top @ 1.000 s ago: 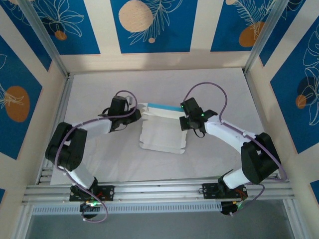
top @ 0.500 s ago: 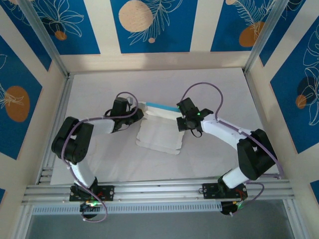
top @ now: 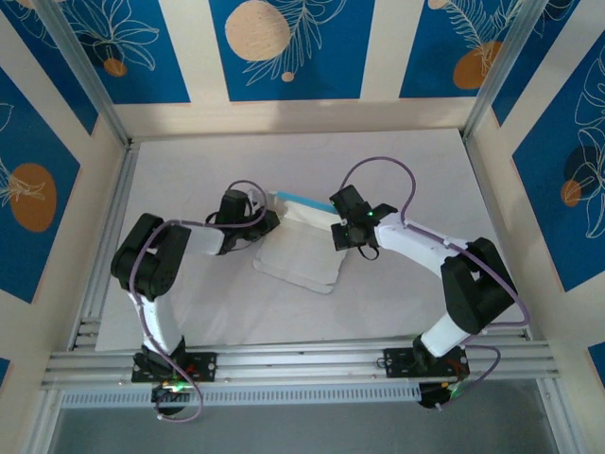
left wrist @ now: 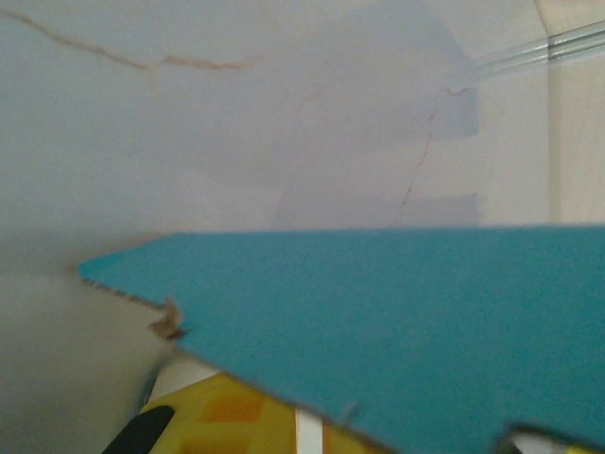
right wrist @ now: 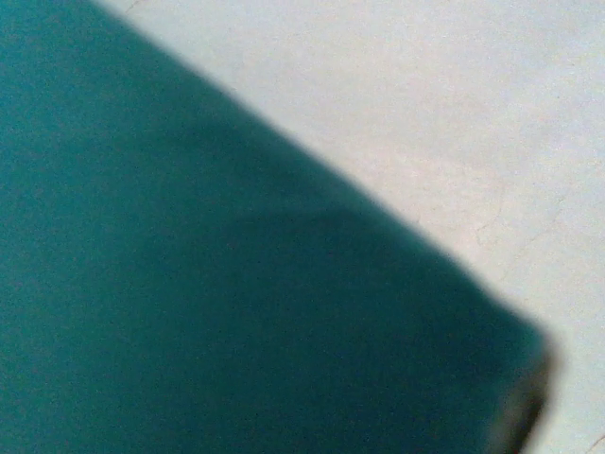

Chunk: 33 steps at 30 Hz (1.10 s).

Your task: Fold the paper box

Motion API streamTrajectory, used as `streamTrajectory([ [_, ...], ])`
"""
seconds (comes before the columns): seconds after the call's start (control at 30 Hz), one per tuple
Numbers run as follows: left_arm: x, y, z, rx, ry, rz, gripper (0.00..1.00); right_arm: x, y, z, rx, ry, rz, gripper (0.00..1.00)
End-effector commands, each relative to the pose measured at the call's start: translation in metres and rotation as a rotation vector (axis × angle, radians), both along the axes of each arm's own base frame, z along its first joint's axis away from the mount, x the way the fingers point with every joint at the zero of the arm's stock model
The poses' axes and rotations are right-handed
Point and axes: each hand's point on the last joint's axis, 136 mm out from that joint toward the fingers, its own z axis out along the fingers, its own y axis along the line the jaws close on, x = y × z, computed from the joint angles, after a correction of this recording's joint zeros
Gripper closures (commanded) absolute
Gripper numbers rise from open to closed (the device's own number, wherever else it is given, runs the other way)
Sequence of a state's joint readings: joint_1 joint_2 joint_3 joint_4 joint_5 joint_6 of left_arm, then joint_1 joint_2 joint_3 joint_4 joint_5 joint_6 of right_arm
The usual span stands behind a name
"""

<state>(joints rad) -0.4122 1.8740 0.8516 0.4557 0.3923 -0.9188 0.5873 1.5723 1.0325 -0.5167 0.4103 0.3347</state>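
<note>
- 2 grippers flank the paper box [top: 295,257] in the overhead view. The sheet lies white side up at the middle of the table [top: 189,170]. Its far flap is raised, showing a light-blue strip between the left gripper [top: 269,219] and the right gripper [top: 340,232].
- Overhead, the risk as I judge it: with 1 arm at each end of the same thin flap, uneven pulling could tear it or crease it off its score line. The rest of the sheet lies loose, so it could skid across the table.
- Overhead, hidden: both sets of fingertips sit under the wrist bodies, so where they meet the card cannot be made out.
- Left wrist view: the blue face of the paper box [left wrist: 397,322] crosses the lower half of the frame, with a small frayed nick [left wrist: 170,326] on its left edge. A tear could start there if the flap is strained.
- Left wrist view, hidden: the card covers the fingers apart from a yellow patch [left wrist: 236,416] at the bottom. I cannot tell whether this hand is gripping or loose.
- Right wrist view: blurred teal card [right wrist: 189,284] covers the left and lower frame, its edge running diagonally from top left to lower right.
- Right wrist view, state: the right gripper is closed. Whether the card is pinched between its jaws I cannot tell, and if it is not, the flap may drop back.
</note>
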Motion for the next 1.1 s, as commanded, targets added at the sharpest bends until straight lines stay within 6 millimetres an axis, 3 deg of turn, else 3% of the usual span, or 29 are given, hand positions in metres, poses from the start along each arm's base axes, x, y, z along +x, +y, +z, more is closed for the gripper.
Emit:
streamTrajectory([
  [0.0, -0.009, -0.004, -0.016, 0.042, 0.061, -0.018, 0.88, 0.007, 0.018, 0.014, 0.06, -0.021, 0.018, 1.0],
  [0.2, -0.012, -0.006, -0.018, 0.098, 0.072, -0.031, 0.85, 0.006, 0.019, 0.013, 0.039, -0.015, 0.03, 1.0],
  [0.33, -0.013, 0.005, 0.005, 0.117, -0.004, -0.025, 0.79, 0.01, 0.008, 0.013, 0.021, -0.018, 0.015, 1.0],
  [0.53, -0.01, 0.039, 0.075, 0.134, -0.193, -0.028, 0.63, 0.022, -0.012, 0.016, -0.002, -0.037, 0.034, 1.0],
  [0.63, -0.01, 0.059, 0.113, 0.224, -0.308, -0.025, 0.58, 0.027, -0.013, 0.019, 0.007, -0.046, 0.076, 1.0],
  [0.77, -0.002, 0.09, 0.146, 0.355, -0.436, 0.015, 0.57, 0.03, -0.013, 0.019, 0.017, -0.046, 0.139, 1.0],
  [0.9, 0.011, 0.115, 0.14, 0.539, -0.527, 0.015, 0.61, 0.03, -0.012, 0.015, 0.012, -0.036, 0.176, 1.0],
  [1.07, 0.027, 0.108, 0.102, 0.542, -0.407, -0.099, 0.61, 0.029, -0.008, 0.014, 0.033, -0.034, 0.181, 1.0],
])
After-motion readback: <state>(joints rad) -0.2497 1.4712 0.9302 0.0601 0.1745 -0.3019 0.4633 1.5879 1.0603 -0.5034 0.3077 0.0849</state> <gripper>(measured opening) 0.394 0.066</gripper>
